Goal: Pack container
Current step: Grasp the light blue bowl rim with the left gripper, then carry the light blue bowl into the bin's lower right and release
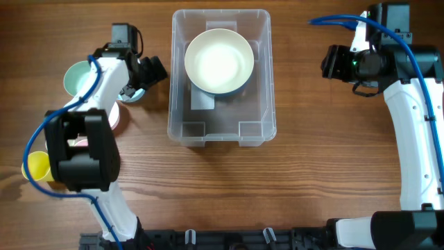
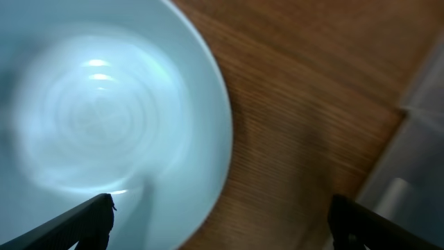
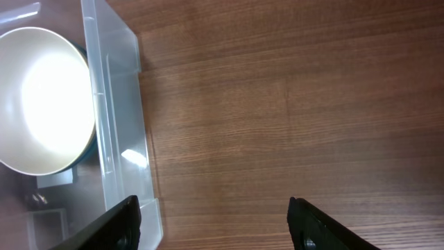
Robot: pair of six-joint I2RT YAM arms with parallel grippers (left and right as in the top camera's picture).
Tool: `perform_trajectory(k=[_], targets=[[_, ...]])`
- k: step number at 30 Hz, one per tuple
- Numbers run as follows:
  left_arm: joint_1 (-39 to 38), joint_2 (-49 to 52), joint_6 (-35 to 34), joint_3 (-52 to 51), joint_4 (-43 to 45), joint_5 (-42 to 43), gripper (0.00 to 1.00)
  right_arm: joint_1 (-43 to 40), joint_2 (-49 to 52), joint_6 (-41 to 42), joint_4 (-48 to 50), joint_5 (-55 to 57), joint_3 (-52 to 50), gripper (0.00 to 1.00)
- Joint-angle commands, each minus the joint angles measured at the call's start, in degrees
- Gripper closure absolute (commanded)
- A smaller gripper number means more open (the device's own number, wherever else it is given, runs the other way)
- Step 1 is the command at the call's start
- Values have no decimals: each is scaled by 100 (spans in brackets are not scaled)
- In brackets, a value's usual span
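Container (image 1: 267, 104), overhead view: clear bin, you'll find it mid-desk (image 1: 312, 173), nearer the far edge than the near one. One cream bowl (image 1: 218, 61) sits inside, in the far half; the near half of the bin is bare. Left gripper (image 1: 151, 71) is just off the bin's left wall, not touching it. Behind it, toward the left edge: a mint bowl (image 1: 78, 76), a pink dish (image 1: 118, 119), and a yellow cup (image 1: 36, 167) closer to the near-left corner. Right gripper (image 1: 331, 62) hangs well apart from the bin, toward the right edge.

Left wrist view: blurred. Left gripper (image 2: 220, 205) has its fingers spread wide. A pale bluish bowl (image 2: 104, 111) fills the left of the frame, its rim passing between them over bare wood. A grey smear at the right edge; you can't tell what it is.

Right wrist view: right gripper (image 3: 214, 207) fingers also wide apart, nothing between them but wood. Container wall (image 3: 114, 104) runs down the left side, with the cream bowl (image 3: 41, 97) inside it.
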Motion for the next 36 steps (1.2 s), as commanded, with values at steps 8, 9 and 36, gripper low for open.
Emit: perform_trajectory(k=[8, 9, 36], targets=[[-35, 306, -52, 35, 214, -365, 58, 13, 55, -96, -26, -87, -48, 34], [-35, 306, -52, 37, 227, -365, 66, 13, 55, -96, -28, -85, -48, 35], [-2332, -1987, 758, 1794, -1412, -361, 96, -13, 39, 96, -275, 319, -48, 41]])
